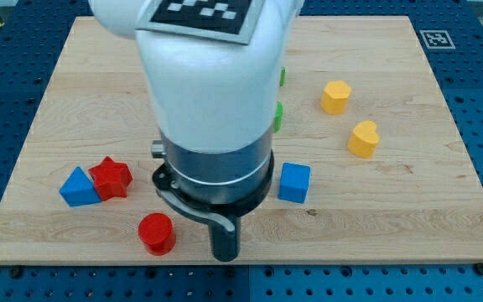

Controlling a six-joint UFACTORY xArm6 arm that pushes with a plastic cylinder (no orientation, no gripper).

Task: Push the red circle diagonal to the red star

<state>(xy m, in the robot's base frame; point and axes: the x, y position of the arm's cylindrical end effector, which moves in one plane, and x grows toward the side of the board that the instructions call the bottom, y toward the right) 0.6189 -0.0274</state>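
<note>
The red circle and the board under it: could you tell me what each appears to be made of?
The red circle: probably plastic, with a smooth, evenly coloured, slightly shiny surface. The board: light wood, judging by its visible grain lines and small knots, with a matte finish. My tip stands just to the view's right of the circle.

wooden board (74,67) carries red, blue, yellow, seemingly green blocks.

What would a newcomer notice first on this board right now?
The big white and dark arm fills the middle, hiding part of the board. Its tip sits at the view's bottom, just right of the red circle. The red star touches a blue triangle at left.
</note>
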